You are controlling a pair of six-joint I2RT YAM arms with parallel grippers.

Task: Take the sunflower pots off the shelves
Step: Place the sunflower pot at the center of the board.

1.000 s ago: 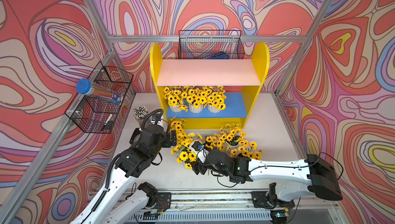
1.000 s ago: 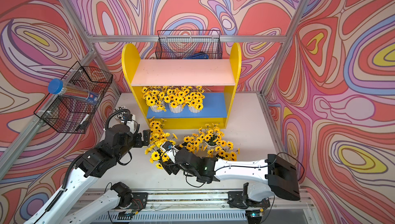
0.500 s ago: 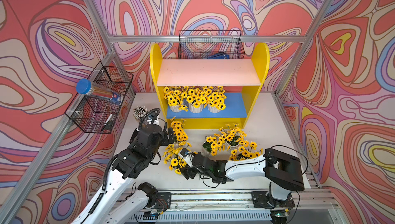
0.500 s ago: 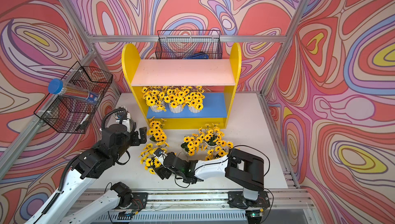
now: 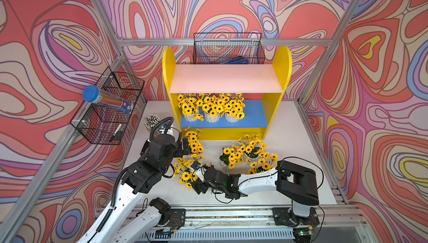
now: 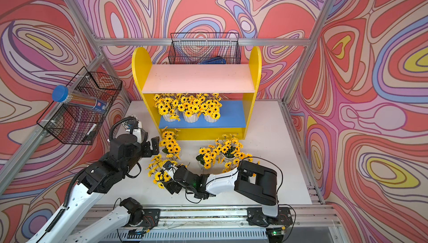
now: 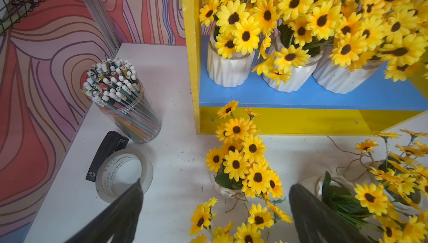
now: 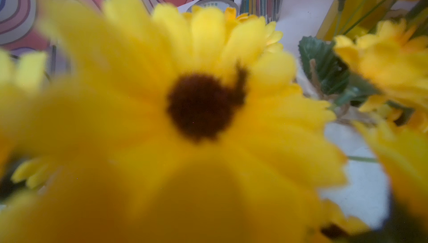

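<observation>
Sunflowers crowd the right wrist view, one blurred yellow bloom (image 8: 201, 105) filling it, so I cannot tell whether the right gripper (image 5: 195, 180) is open or grips anything; in both top views it lies amid a sunflower bunch (image 5: 185, 174) on the white table (image 5: 289, 149); the left gripper (image 7: 215, 186) gapes wide and empty, a small white ribbed sunflower pot (image 7: 236, 163) standing on the table just beyond its fingertips, in line with the gap; three more pots (image 5: 212, 114) stand side by side on the blue lower board (image 5: 252, 116) of the yellow shelf unit (image 5: 168, 68).

white "m&g" mark on black stapler (image 7: 105, 156); printed lettering round tape roll (image 7: 108, 174) core, unreadable.
</observation>
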